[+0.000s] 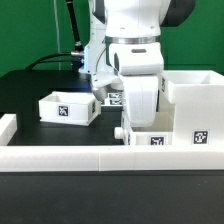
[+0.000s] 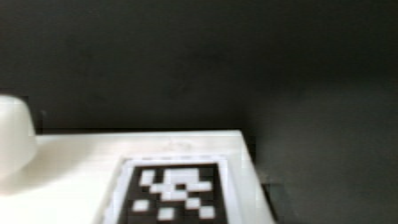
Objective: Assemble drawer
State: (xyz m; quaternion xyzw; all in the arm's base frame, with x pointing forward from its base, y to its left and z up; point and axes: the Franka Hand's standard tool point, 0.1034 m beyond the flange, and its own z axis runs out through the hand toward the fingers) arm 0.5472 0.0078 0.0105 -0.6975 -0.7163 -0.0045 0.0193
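The white arm (image 1: pixel 135 40) fills the middle of the exterior view, its upper part cut off by the frame. It hides much of what stands behind it on the black bench (image 1: pixel 30 85).

The drawer lies in three pieces. The shell (image 1: pixel 195 100) stands at the exterior view's right, cut off by the picture's edge. Its tag (image 1: pixel 198 137) is a square black-and-white block pattern, not writing. A long white border rail (image 1: pixel 60 157) runs along the near side.

The left tray (image 1: pixel 70 108) sits apart at the exterior view's left and shows one tag (image 1: pixel 62 111). The front tray (image 1: pixel 150 140) is just beside the shell, under the arm, with its own tag (image 1: pixel 157 142).

The hand (image 1: pixel 140 112) hangs low over the front tray. Its fingers are hidden, so I cannot tell whether it is open, closed or gripping.

A scrap of another tag (image 1: pixel 114 98) peeks out behind the arm, and what carries it is unclear.

The wrist view is blurred. It shows a white surface (image 2: pixel 89 150) bearing a tag (image 2: pixel 175 190) and a rounded white shape (image 2: pixel 11 135) that is cut off at the edge and can't be identified.
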